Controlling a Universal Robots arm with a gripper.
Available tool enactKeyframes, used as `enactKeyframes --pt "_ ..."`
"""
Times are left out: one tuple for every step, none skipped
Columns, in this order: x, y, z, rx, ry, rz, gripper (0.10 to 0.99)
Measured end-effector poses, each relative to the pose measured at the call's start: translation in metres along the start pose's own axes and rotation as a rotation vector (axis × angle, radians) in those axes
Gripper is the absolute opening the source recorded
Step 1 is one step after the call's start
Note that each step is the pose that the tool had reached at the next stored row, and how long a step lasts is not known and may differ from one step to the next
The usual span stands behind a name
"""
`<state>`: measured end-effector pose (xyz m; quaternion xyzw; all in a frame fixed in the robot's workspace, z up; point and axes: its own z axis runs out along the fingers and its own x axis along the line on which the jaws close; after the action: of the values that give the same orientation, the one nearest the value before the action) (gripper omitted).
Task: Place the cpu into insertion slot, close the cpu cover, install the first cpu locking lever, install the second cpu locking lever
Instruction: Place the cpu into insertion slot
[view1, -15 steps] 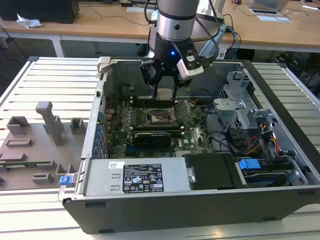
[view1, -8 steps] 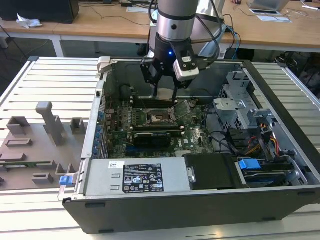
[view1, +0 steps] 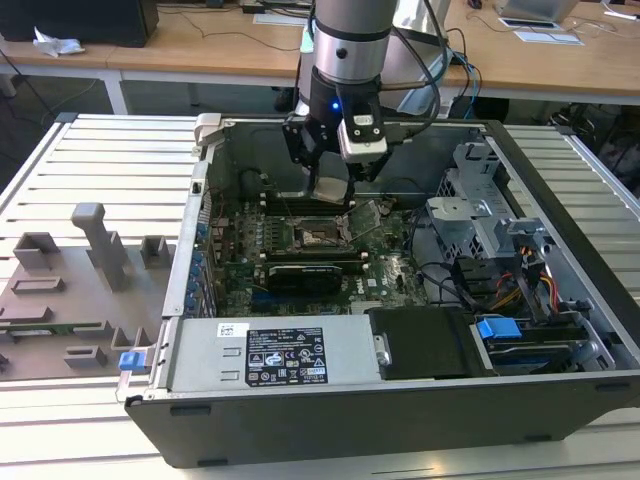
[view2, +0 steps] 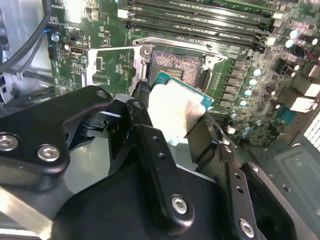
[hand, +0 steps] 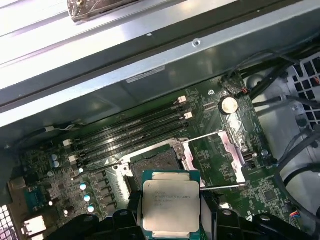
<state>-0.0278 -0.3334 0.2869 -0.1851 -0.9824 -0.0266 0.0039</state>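
The end effector (view2: 175, 114) was closed on the cpu (hand: 171, 205), with its black fingers (view2: 152, 150) clamped on two opposite edges and the chip's metal top facing up. The chip hung over the near edge of the insertion slot (hand: 155, 162) and seemed clear of it, though contact was hard to judge. The slot lay bare, and the cpu cover (hand: 235, 150) was swung open just beside it. Memory slots (hand: 130, 131) ran beyond the slot, inside the open computer case (view1: 400, 425) on the slatted counter (view1: 90, 160).

Holding the silver-topped cpu (hand: 171, 205) level over the dark, bare insertion slot (hand: 152, 162); showing the thin silver cpu cover (hand: 232, 150) swung open beside that slot.
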Motion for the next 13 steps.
enactKeyframes --pt "0.0 0.0 0.0001 0.0 -0.001 0.016 0.545" --pt "0.0 0.0 0.0001 0.001 -0.0023 0.035 0.545" --pt "0.0 0.0 0.0002 0.001 -0.0039 0.06 0.545" --pt "0.0 0.0 0.0003 0.001 -0.0047 0.074 0.545" --pt "0.0 0.0 0.0003 0.001 -0.0054 0.084 0.545" --pt "0.0 0.0 0.0004 0.002 -0.0065 0.101 0.545" --pt "0.0 0.0 0.0004 0.002 -0.0071 0.111 0.545" --pt "0.0 0.0 0.0005 0.002 -0.0077 0.121 0.545" --pt "0.0 0.0 0.0005 0.002 -0.0089 0.138 0.545" --pt "0.0 0.0 0.0006 0.003 -0.0098 0.152 0.545" --pt "0.0 0.0 0.0006 0.003 -0.0105 0.163 0.545" --pt "0.0 0.0 0.0007 0.003 -0.0114 0.176 0.545" --pt "0.0 0.0 0.0007 0.004 -0.0122 0.186 0.545"
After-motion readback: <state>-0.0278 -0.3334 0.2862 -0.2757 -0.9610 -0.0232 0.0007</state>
